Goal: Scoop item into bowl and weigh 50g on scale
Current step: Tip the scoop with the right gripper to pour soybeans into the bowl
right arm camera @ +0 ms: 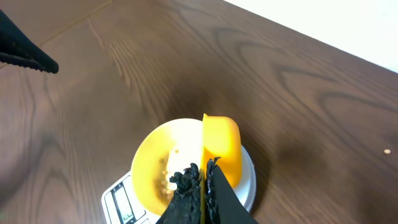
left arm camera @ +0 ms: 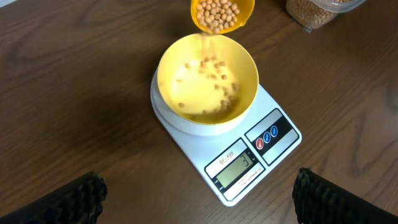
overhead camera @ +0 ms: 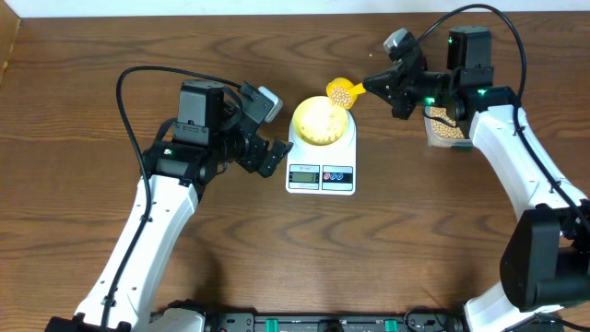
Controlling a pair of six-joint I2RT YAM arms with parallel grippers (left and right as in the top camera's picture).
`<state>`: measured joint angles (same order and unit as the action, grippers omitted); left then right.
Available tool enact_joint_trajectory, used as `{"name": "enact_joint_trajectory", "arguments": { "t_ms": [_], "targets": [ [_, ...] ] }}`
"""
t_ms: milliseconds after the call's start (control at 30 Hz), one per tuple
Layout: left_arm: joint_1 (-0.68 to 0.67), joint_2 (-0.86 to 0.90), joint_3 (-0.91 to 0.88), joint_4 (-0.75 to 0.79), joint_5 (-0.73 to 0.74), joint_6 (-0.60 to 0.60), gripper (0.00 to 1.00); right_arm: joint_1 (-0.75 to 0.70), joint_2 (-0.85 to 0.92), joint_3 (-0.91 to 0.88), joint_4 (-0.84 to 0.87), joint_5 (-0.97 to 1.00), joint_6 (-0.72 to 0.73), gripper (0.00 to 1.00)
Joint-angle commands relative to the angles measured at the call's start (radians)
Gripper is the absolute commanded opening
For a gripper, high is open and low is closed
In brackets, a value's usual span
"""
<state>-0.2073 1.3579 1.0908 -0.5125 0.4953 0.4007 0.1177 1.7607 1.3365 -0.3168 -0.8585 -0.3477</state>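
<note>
Pinching orange plastic scoop (overhead camera: 341, 90) in right gripper (overhead camera: 376, 88), spilling round tan beans (left arm camera: 217, 12) into pale-yellow bowl (left arm camera: 247, 78) on white rectangular scale (left arm camera: 281, 144); holding left gripper (overhead camera: 269, 155) wide open.

A dark brown wooden table (overhead camera: 83, 65), its grain running in long swirls, carries everything here. The white scale (overhead camera: 321, 177) sits flat on the wood near the middle, its display and buttons along the near edge. Off to the scale's right and a little farther back, well apart from it, a clear plastic tub (overhead camera: 445, 130) also stands straight on the tabletop.
</note>
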Motion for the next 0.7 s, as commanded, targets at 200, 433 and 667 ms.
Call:
{"name": "enact_joint_trajectory", "arguments": {
  "t_ms": [200, 433, 667],
  "targets": [
    [-0.002, -0.015, 0.006, 0.001, 0.010, 0.017, 0.98, 0.022, 0.009, -0.005, -0.006, -0.008, -0.056, 0.01],
    [-0.002, -0.015, 0.006, 0.001, 0.010, 0.017, 0.98, 0.025, 0.009, -0.005, -0.016, -0.008, -0.102, 0.01],
    [-0.002, -0.015, 0.006, 0.001, 0.010, 0.017, 0.98, 0.036, 0.009, -0.005, -0.017, -0.008, -0.107, 0.01]
  ]
}}
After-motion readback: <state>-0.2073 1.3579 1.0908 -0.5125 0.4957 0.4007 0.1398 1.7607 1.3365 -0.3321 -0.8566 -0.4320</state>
